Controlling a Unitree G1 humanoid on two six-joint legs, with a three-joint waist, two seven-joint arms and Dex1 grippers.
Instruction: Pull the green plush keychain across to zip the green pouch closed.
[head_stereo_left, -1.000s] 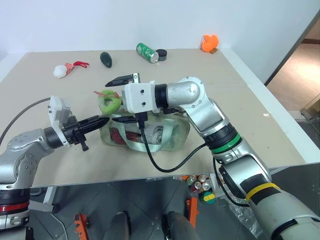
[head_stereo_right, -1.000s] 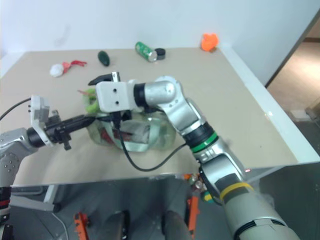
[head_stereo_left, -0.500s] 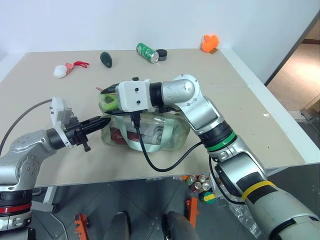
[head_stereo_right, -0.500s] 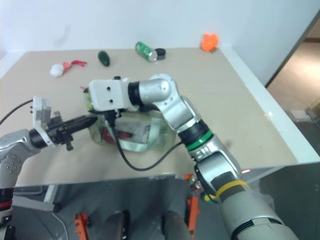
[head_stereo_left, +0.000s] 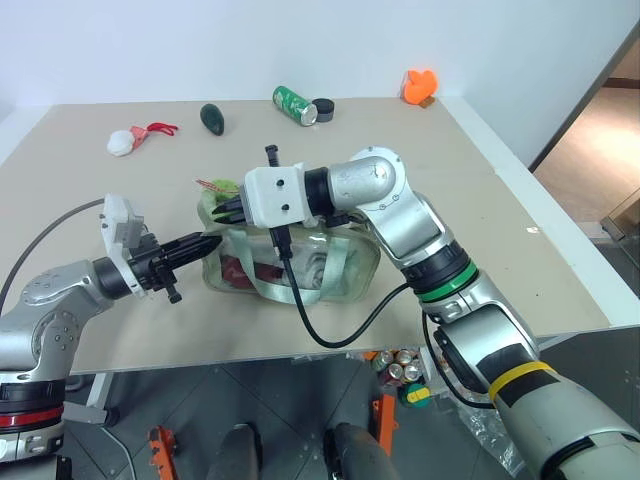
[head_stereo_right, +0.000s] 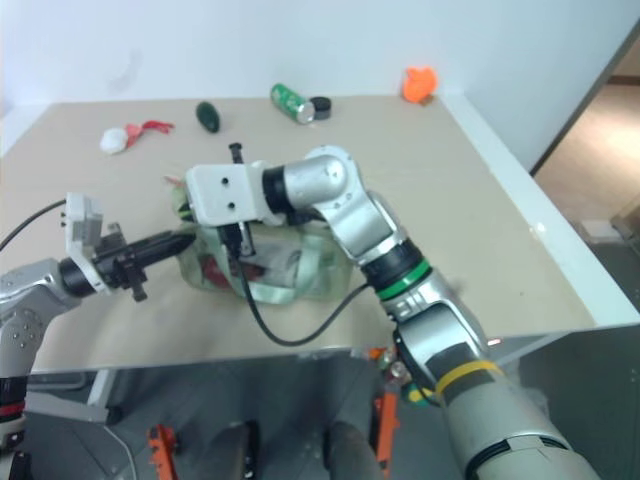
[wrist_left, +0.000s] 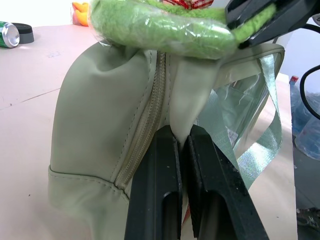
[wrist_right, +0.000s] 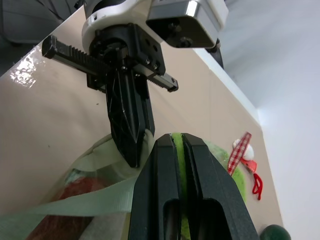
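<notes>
- Pouch: your green pouch (head_stereo_left: 290, 262) sits mid-table (head_stereo_left: 500, 230).
- Your left gripper (wrist_left: 182, 142) pinches a fabric flap at its end.
- Your right gripper (wrist_right: 181, 142) is clamped on the green plush keychain (wrist_left: 160, 25) atop the pouch.

Lighting: bright, even indoor light from above; pale wall and beige table (head_stereo_left: 480, 190) evenly lit, no strong hotspots in the left eye view. Shadows: soft, short, close under the green pouch (head_stereo_left: 340, 275) and the arms. Right eye view: hazier and lower in contrast, with a milky cast over the far tabletop. Glare: a bright sheen patch on the tabletop in the right wrist view; faint reflections on the pouch's clear plastic panel (wrist_left: 235, 115). Focus: black fingers (wrist_left: 160, 200) in both wrist views large and slightly soft; pouch fabric crisp; far can (wrist_left: 9, 34) blurred. Distortion: table edges bow slightly toward the corners
</notes>
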